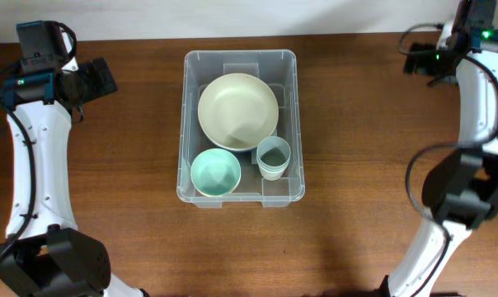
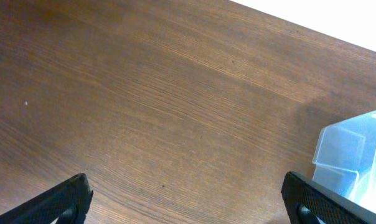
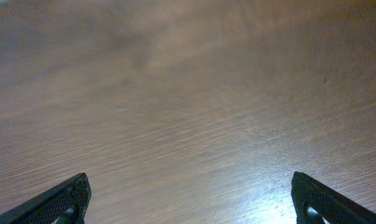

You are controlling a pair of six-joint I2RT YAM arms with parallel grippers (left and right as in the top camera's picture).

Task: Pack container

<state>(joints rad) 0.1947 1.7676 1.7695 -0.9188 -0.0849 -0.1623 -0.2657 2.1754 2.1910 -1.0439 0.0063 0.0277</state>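
The container, a large clear plastic bin, stands at the middle of the table. Inside it lie a wide cream bowl at the back, a mint-green bowl at the front left and a pale green cup at the front right. My left gripper hovers over bare wood well to the left of the bin, open and empty. The left wrist view shows one corner of the container at its right edge. My right gripper is open over bare wood at the table's far right, holding nothing.
The brown wooden table runs out on both sides of the bin. The white arm links stand along the left edge and those of the other arm along the right edge. The table's far edge shows in the left wrist view.
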